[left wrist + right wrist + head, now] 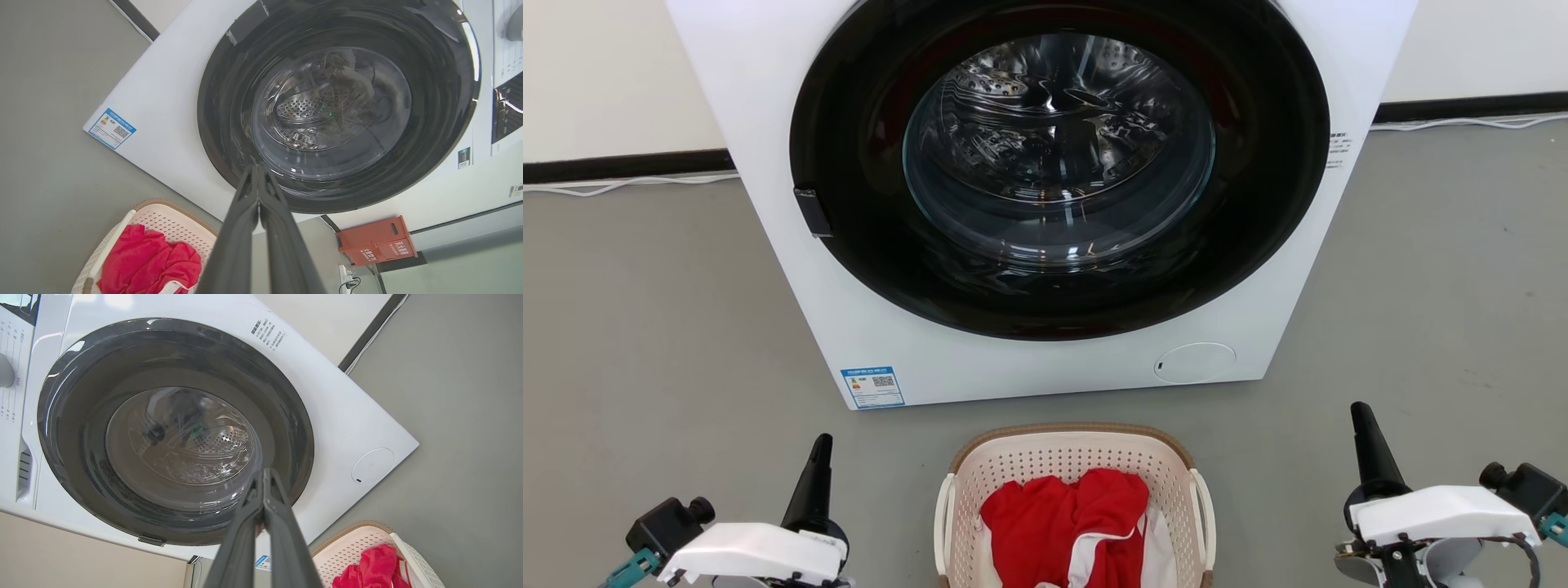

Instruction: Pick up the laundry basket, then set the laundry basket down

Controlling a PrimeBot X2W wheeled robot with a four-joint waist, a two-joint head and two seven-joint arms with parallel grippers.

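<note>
Basket [1068, 459]: cream plastic with rounded corners. Walls are perforated with small holes. Brown woven-look rim [1070, 427] round the top, white handles [944, 523] on its two sides. Red cloth [1066, 523] with white trim is heaped inside, covering the bottom.

Position: upright on the grey floor [645, 327], open top up, just in front of the washer [890, 327]. It's roughly centred under the round dark door [1058, 163]. A strip of bare floor runs between rim and washer base, so no contact. The blue label [872, 386] low on the washer front sits ahead-left of it.

Orientation: one rounded side faces the washer, handles face robot's left and right. Long axis looks to run from left to right. The near side is cut off by the head view's bottom edge, so can't confirm.

Left gripper [823, 447]: low at left, fingers up, beside the basket's left side, apart from it. Left wrist view shows both fingers pressed together to the tip, nothing between them.

Right gripper [1364, 425]: low at right, on the basket's right side, farther off than the left one, no contact. Right wrist view shows the fingers meeting at the tip with a thin slit lower down, holding nothing.

Both point at the door. The basket sits in a bottom corner of each wrist view.
</note>
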